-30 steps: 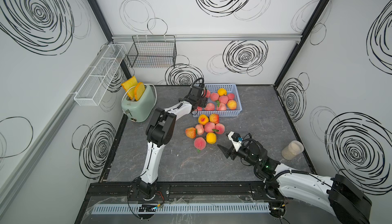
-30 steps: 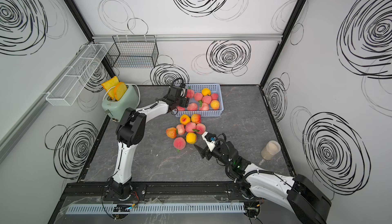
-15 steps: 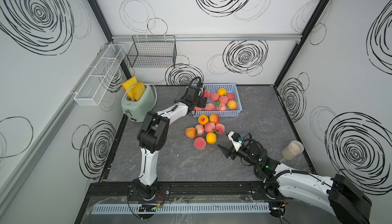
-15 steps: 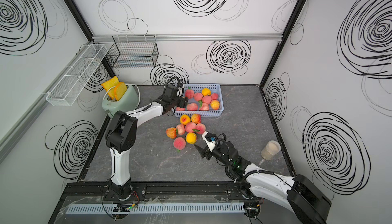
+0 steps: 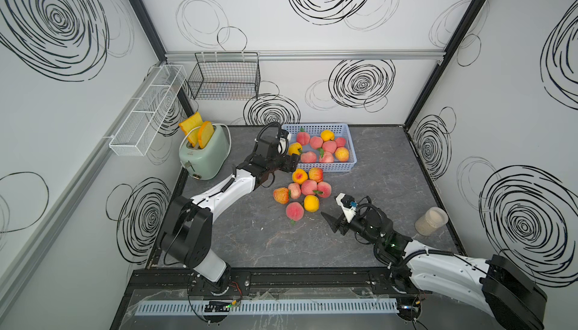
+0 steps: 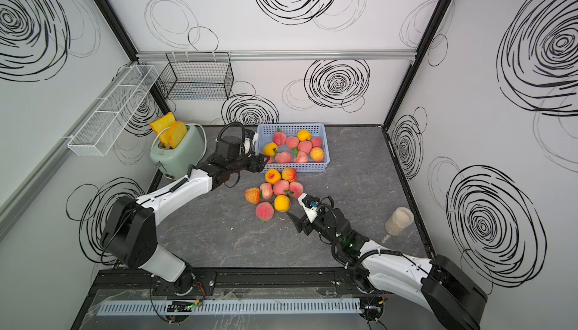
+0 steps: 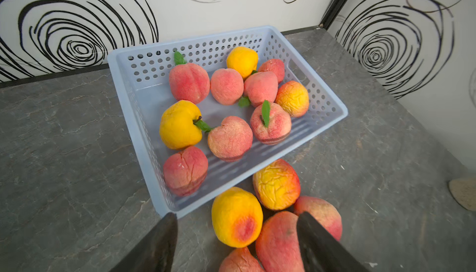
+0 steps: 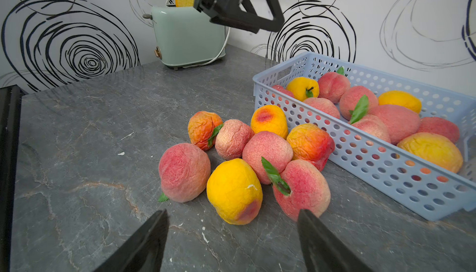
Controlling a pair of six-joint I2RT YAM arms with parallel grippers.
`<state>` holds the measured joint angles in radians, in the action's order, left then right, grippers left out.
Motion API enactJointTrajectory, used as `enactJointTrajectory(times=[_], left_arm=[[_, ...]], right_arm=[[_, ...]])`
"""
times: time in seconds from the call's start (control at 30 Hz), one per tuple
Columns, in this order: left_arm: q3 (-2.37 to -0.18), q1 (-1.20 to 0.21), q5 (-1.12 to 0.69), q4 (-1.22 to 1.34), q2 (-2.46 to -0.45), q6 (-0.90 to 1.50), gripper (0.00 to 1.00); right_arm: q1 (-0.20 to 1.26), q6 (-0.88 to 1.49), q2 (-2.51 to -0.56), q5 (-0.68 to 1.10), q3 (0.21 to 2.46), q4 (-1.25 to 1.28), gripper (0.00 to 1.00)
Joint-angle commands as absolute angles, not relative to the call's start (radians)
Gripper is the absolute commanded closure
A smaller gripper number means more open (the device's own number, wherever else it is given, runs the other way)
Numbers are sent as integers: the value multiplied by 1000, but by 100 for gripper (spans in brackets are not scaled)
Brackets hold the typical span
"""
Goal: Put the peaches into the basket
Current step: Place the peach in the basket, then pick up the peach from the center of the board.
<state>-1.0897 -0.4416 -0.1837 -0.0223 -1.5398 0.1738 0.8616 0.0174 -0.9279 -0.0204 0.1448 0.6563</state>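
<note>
- In both top views, ten peaches (image 5: 329, 146) already lie in the blue basket (image 5: 325, 168) at the back of the bench (image 5: 250, 234). Eight loose peaches (image 5: 309, 187) cluster just in front of it, so the job looks roughly half done. The left end effector (image 5: 290, 163) hangs at a front corner of the basket, and the right end effector (image 5: 332, 220) sits low beside the cluster.
- Left wrist: the jaws are spread wide with nothing held. A yellow blushed peach (image 7: 235, 218) lies beyond them, just beside the basket wall.
- Right wrist: the jaws are likewise wide and empty, facing a yellow peach (image 8: 233, 190) at the cluster's near edge. The step in hand reads as a fresh pick. The next move calls for straddling that peach without nudging its touching neighbours, then a gentle close and a lift clear of the wall.
</note>
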Motion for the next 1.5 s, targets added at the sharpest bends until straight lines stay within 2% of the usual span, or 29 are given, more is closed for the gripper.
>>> enactJointTrajectory(times=[0.0, 0.37, 0.5, 0.6, 0.93, 1.47], left_arm=[[-1039, -451, -269, -85, -1413, 169, 23], [-840, -484, -521, -313, -1101, -36, 20], [-843, -528, -559, -366, -1046, -98, 19], [-841, -547, -571, -370, -1022, -103, 16], [-848, -542, -584, -368, -1011, -77, 15], [-844, -528, -597, -371, -1001, -75, 14]], right_arm=[[841, 68, -940, -43, 170, 644, 17], [708, 402, -1060, 112, 359, 289, 13], [625, 615, -1150, 313, 395, 268, 13], [612, 688, -1221, 400, 430, 261, 12], [628, 809, -1350, 410, 478, 308, 3], [643, 893, -1501, 449, 512, 479, 1]])
